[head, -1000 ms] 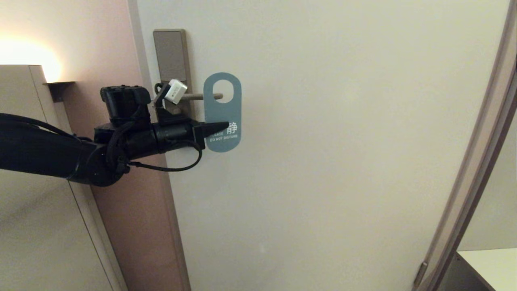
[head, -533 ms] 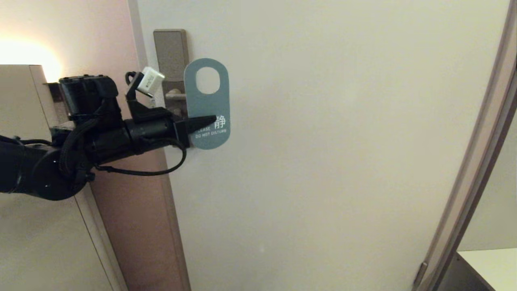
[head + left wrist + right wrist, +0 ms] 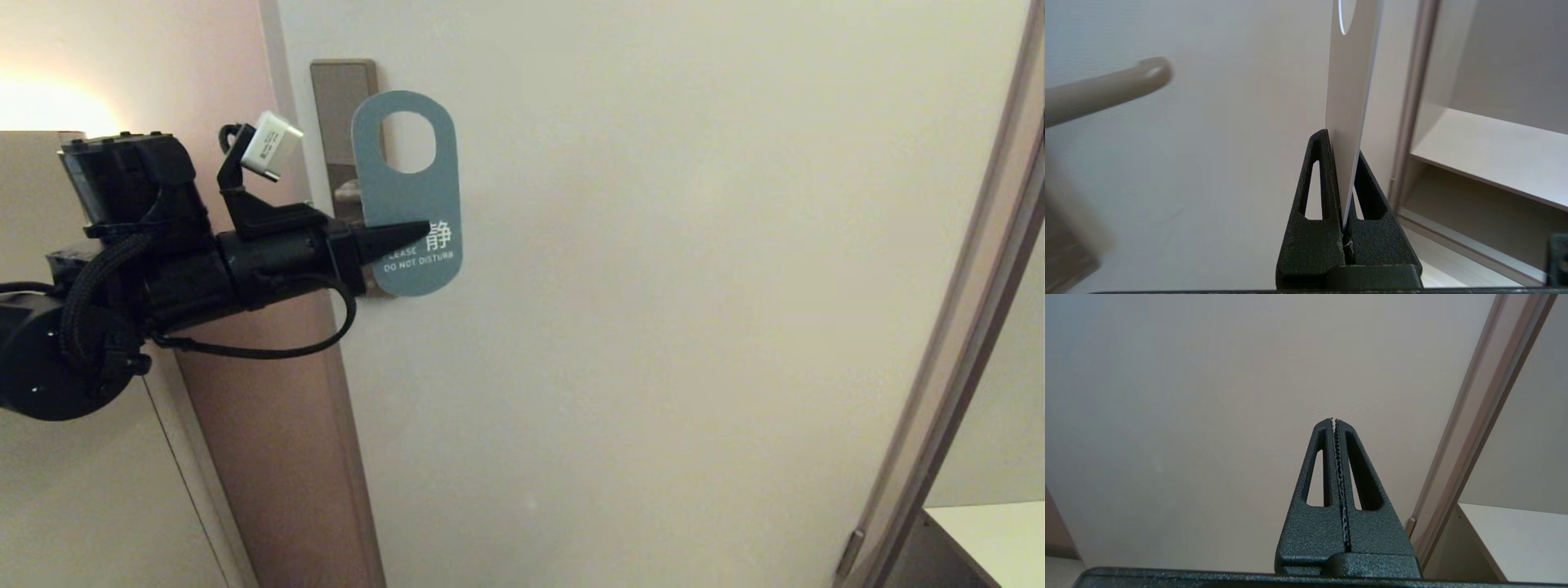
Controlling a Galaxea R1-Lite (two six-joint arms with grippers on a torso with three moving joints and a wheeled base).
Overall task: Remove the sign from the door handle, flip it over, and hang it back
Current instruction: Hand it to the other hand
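The sign (image 3: 406,192) shows its blue face with white lettering, held upright in front of the door. My left gripper (image 3: 424,229) is shut on its lower part, coming in from the left. The round hole shows only bare door through it. The door handle (image 3: 346,193) is mostly hidden behind the sign, below its lock plate (image 3: 343,90). From the left wrist, the sign's white face (image 3: 1349,102) stands edge-on between the fingers of the left gripper (image 3: 1342,147), and the door handle's lever (image 3: 1106,92) is off to one side, apart from it. My right gripper (image 3: 1334,420) is shut and empty, facing the door.
The pale door (image 3: 694,286) fills most of the head view. Its frame (image 3: 939,392) slants down the right side, with a white shelf (image 3: 996,539) beyond it. A brown wall strip (image 3: 269,449) and a beige cabinet (image 3: 49,490) stand to the left of the door.
My left gripper has drawn the sign off the lever and carried it left and upward. The lever no longer passes through the hole. The right arm has not moved.
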